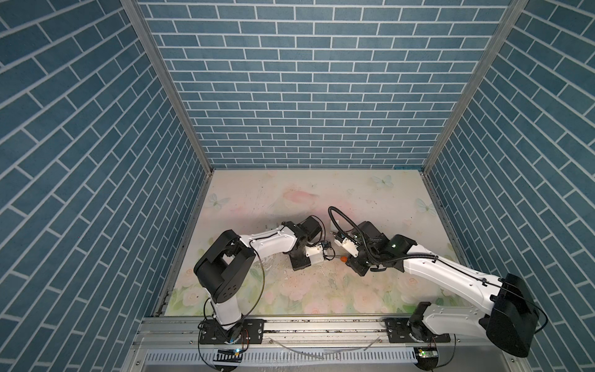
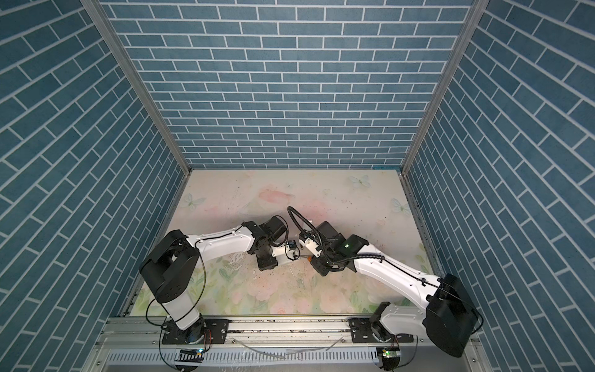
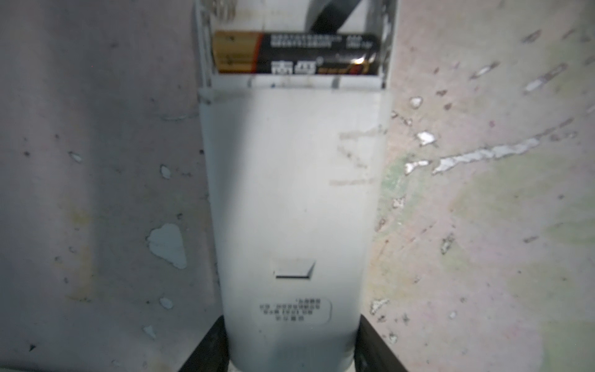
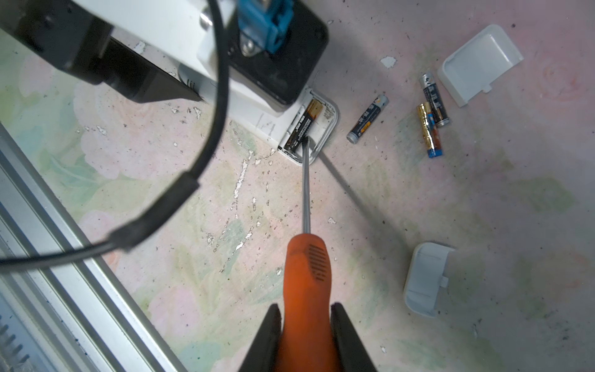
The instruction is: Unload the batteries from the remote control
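The job is nearly done, I think. Three batteries [image 4: 368, 118] lie out on the worktop [image 1: 322, 193], near the open end of the white remote control [image 3: 289, 209]. Two of them lie side by side. The last battery [image 3: 296, 53] sits inside the remote's open box, and the slot next to it is empty. The remote lies near the middle of the worktop, a little closer to the front edge. The left gripper [image 3: 286, 351] has its jaws squeezed on the remote's sides. The right gripper [image 4: 306, 312] has its jaws tight on the orange handle of a screwdriver [image 4: 307, 273], and the metal tip pokes into the box right by the last battery. That one probably needs to be popped out. Two white battery covers [image 4: 479, 62] lie loose on the worktop. The worktop has pale flowers and butterflies on it, with many chips and scratches. Walls [image 1: 306, 80] with a blue brick pattern stand on three sides, and a metal rail [image 1: 322, 325] runs along the front edge.
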Tool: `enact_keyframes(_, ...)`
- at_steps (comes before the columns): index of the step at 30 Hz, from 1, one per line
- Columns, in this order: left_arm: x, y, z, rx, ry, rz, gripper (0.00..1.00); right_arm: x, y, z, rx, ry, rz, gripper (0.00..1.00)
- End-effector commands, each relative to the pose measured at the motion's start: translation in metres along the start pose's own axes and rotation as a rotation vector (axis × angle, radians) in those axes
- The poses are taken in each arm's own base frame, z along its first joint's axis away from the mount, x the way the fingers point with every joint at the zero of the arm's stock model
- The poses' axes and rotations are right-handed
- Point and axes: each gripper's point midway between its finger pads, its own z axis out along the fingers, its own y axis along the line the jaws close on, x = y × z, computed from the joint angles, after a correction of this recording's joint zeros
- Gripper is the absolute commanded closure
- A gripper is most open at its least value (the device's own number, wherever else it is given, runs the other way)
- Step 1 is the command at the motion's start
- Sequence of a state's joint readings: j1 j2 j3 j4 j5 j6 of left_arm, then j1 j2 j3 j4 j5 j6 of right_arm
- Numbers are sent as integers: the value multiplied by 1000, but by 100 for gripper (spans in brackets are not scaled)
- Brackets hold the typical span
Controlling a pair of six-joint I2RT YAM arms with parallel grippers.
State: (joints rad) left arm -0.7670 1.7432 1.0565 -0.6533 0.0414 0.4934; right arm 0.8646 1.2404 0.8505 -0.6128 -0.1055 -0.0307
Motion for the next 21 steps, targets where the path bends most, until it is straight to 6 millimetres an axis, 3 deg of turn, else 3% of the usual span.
enact_keyframes(1, -29, 20, -14, -78, -139, -40, 100, 14, 29, 8, -130, 40, -51, 100)
enact_keyframes(10, -34, 17, -17, -52, -157, -32, 100, 6, 42, 6, -151, 15, -100, 100)
enact_keyframes(21, -38, 11, -18, -12, -164, -21, 100, -2, 44, 26, -138, -10, -158, 100)
